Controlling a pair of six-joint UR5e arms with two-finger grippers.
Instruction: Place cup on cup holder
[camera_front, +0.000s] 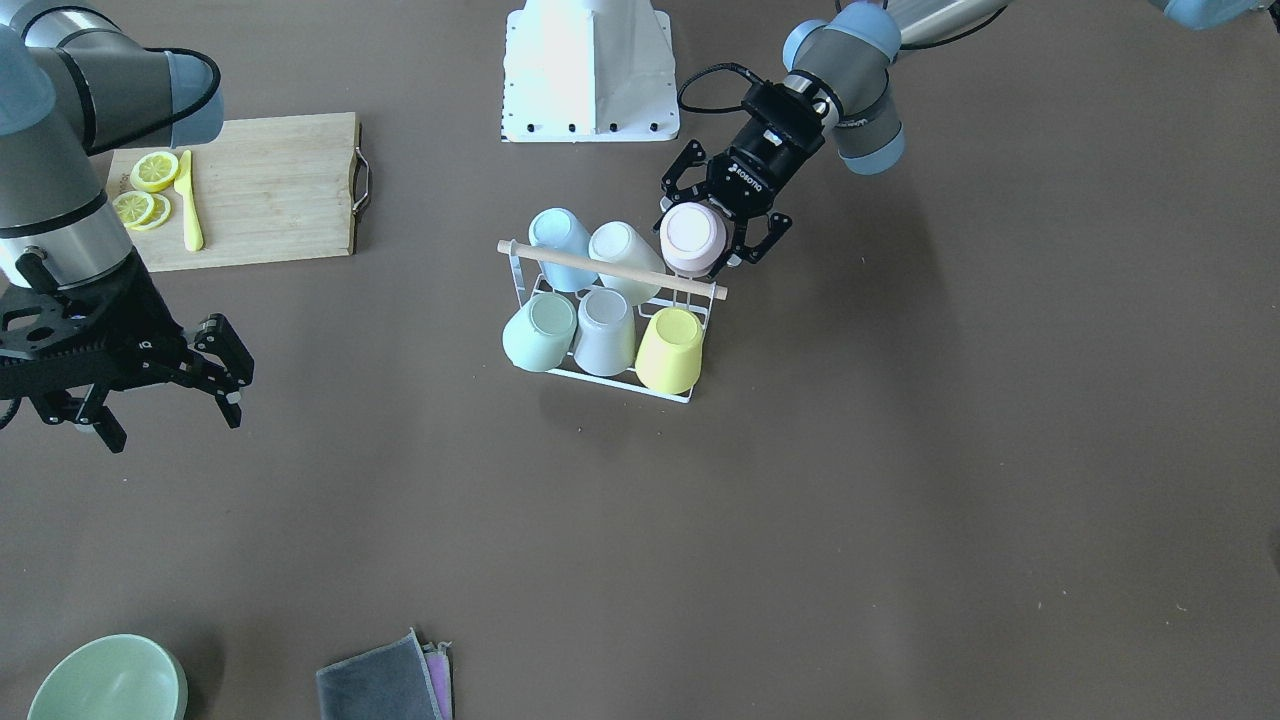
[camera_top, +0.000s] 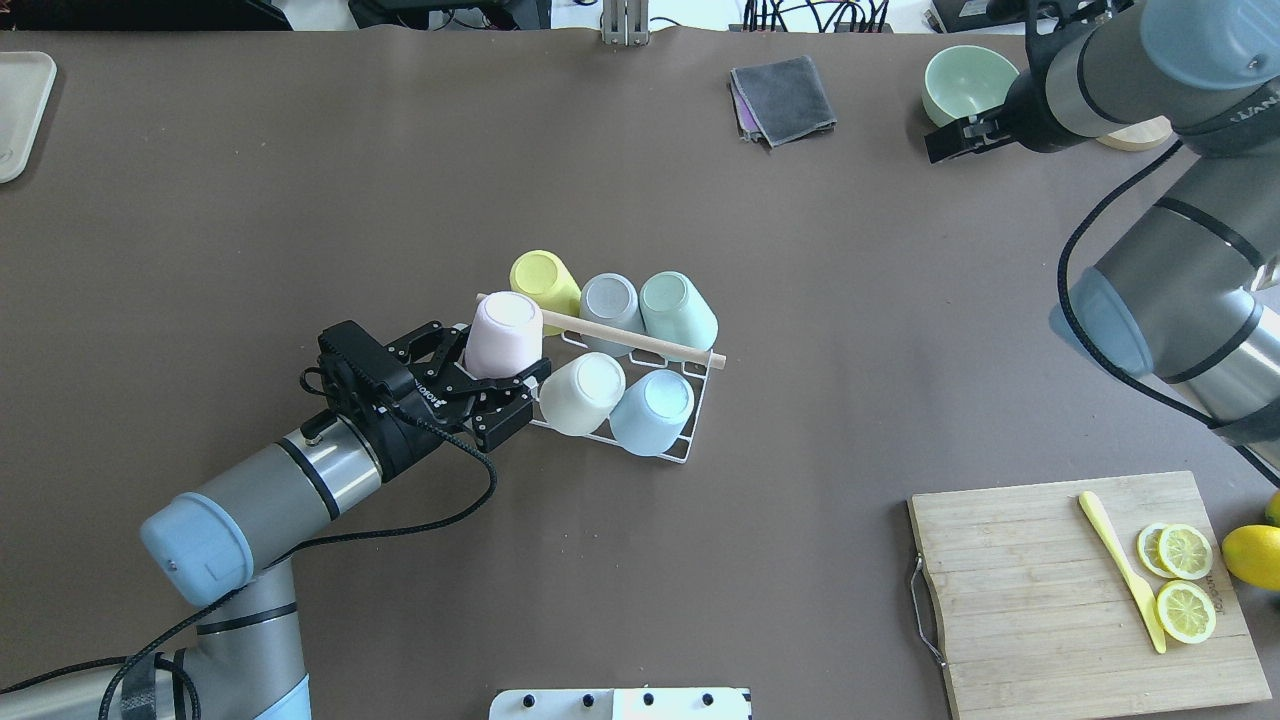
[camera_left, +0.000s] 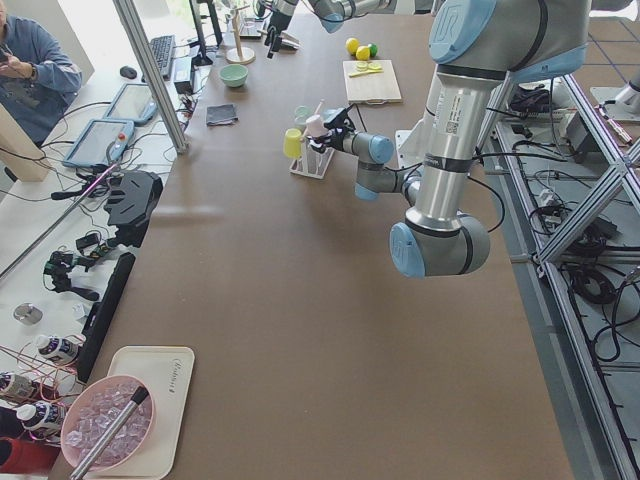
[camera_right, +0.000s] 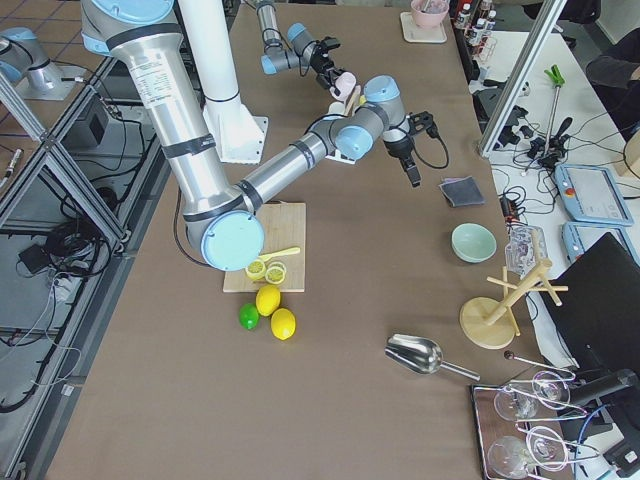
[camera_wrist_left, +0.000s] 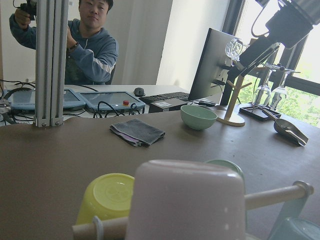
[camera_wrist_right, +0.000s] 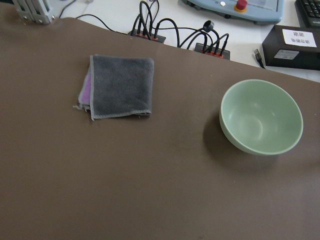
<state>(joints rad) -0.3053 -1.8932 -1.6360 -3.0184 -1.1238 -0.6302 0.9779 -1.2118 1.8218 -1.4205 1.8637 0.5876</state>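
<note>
The cup holder (camera_top: 640, 343) stands near the middle of the brown table (camera_top: 300, 180). It is a small white wire rack with a light wooden rod running across its top as a handle. Five cups already sit upside down on its prongs. A yellow cup (camera_top: 543, 279), a grey cup (camera_top: 610, 303) and a mint cup (camera_top: 678, 308) fill the row farther from the robot. A cream cup (camera_top: 583, 393) and a pale blue cup (camera_top: 652, 410) sit in the nearer row. The pink cup (camera_top: 505, 335) is inverted and tilted, its flat base up. It is at the nearer row's end on the robot's left, just beside the cream cup and against the rod's end. The left gripper (camera_top: 497, 372) reaches in low from the robot's side, its jaws opening on either side of the pink cup. The right gripper (camera_front: 175, 430) hangs well away from the rack with its jaws spread and nothing between them, above bare table not far from a green bowl (camera_top: 968, 82) and a folded grey cloth (camera_top: 785, 97).
</note>
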